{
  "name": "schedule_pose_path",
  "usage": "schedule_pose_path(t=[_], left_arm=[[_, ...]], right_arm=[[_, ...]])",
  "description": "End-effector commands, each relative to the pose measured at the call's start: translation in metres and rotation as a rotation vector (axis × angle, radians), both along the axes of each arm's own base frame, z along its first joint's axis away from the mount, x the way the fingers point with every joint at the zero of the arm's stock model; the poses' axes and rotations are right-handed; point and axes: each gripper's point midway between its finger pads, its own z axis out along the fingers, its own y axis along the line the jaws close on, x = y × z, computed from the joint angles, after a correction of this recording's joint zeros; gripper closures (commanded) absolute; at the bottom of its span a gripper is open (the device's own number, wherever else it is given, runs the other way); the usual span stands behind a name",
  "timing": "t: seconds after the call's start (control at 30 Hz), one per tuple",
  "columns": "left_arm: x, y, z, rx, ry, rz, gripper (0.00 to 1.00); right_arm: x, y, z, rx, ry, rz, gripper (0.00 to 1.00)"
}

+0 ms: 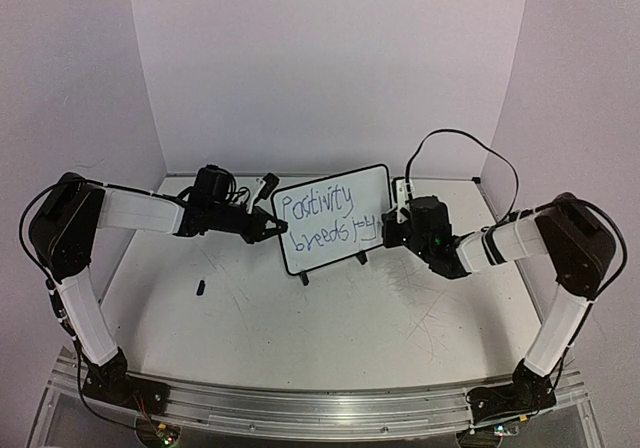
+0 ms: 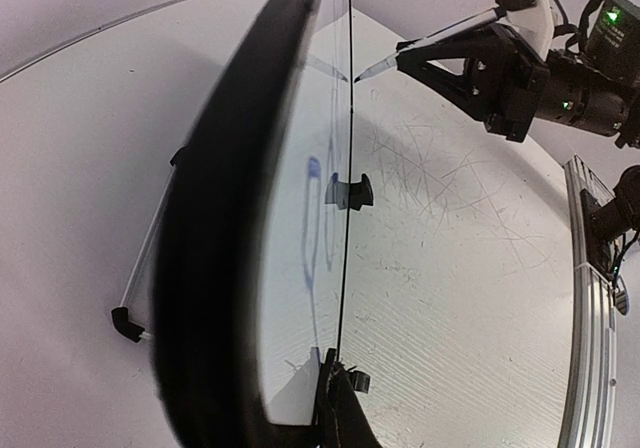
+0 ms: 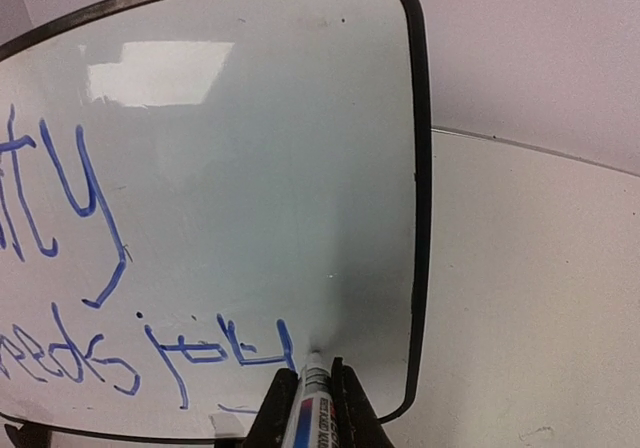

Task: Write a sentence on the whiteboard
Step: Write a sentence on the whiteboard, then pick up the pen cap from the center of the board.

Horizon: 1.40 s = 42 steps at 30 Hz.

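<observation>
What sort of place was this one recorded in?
Most likely a robot lab test cell: plain white walls enclose a scuffed, scratched white table, an aluminium rail runs along its near edge, and a small whiteboard stands on it.

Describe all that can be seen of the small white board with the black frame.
The small white rectangular board with a thin black round-cornered frame stands upright on two small black feet. Its glossy face bears blue handwriting, "Positivity breeds joy", in two lines. The left fingers clamp its left edge; the white marker in the right fingers touches its lower right.
</observation>
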Motion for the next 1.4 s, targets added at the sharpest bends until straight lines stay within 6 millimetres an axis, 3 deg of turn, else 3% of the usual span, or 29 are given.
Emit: schedule_pose_path(t=[0.0,0.2,0.43,0.63,0.8,0.9,1.0,1.13,1.27,1.37], left_arm=[[0.029,0.046,-0.059,0.271,-0.023,0.178,1.0],[0.036,0.048,-0.053,0.263,-0.021,0.211,0.96],[0.043,0.05,-0.046,0.27,-0.038,0.239,0.81],[0.045,0.048,-0.018,0.225,-0.066,0.254,0.61],[0.028,0.055,0.013,0.174,-0.082,0.281,0.53],[0.01,0.065,0.035,0.129,-0.078,0.318,0.43],[-0.014,0.081,0.039,0.085,0.013,0.393,0.4],[-0.044,0.106,0.027,0.042,0.211,0.548,0.4],[-0.063,0.144,-0.016,0.217,0.43,0.76,0.38],[-0.071,0.17,-0.038,0.363,0.495,0.882,0.38]], right_arm=[[-0.03,-0.024,0.059,0.123,-0.053,-0.025,1.0],[-0.069,-0.041,0.093,0.151,-0.044,0.019,1.0],[-0.082,-0.053,0.098,0.129,-0.063,0.012,1.0],[-0.088,-0.056,0.1,0.138,-0.078,0.024,1.0],[-0.091,-0.058,0.105,0.121,-0.105,0.03,1.0],[-0.092,-0.057,0.108,0.116,-0.116,0.042,1.0],[-0.093,-0.052,0.11,0.123,-0.121,0.07,1.0],[-0.092,-0.039,0.107,0.127,-0.101,0.132,1.0],[-0.093,-0.028,0.106,0.129,-0.072,0.181,1.0],[-0.094,-0.023,0.106,0.132,-0.058,0.206,1.0]])
